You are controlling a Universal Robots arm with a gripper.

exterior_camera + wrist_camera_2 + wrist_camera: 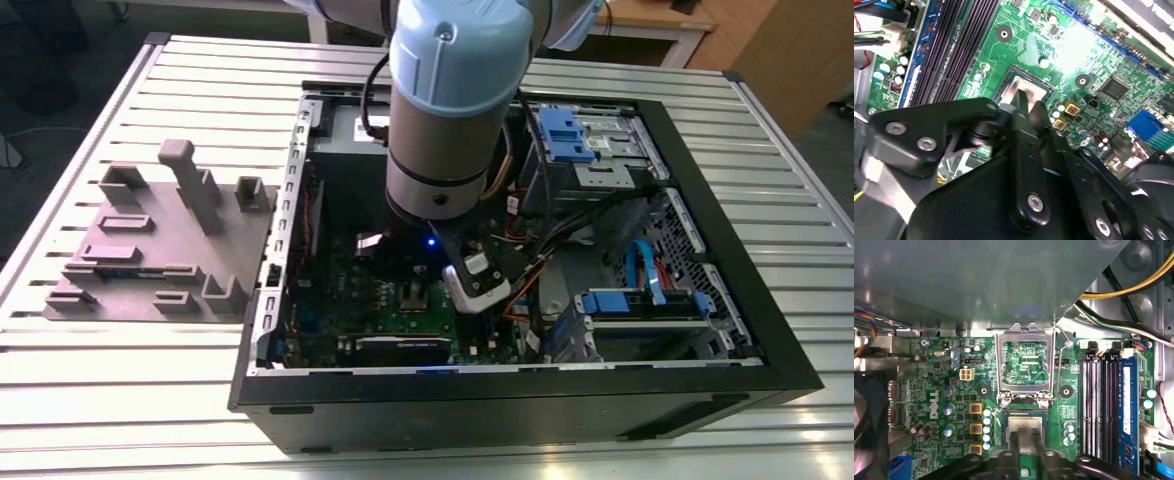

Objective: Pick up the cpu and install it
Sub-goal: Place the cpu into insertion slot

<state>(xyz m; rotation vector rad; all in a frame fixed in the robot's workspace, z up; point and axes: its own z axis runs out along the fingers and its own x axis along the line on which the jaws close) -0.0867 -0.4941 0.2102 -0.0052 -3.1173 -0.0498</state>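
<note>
Chip (1026, 424) sits at socket on green board (929, 390), below raised metal frame (1025, 360), inside computer case (747, 330) on slatted surface (107, 400). Jaws narrow above chip. Light, stiff, slick-topped, likely fragile underneath; best gripped by rim.

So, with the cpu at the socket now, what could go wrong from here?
The fingers meet over the cpu, which lies in the socket just below the raised metal frame. If it sits slightly off, pressing might damage the socket. Capacitors stand close beside it, so a sideways slip could hit them. The case wall and cables crowd the arm.
</note>
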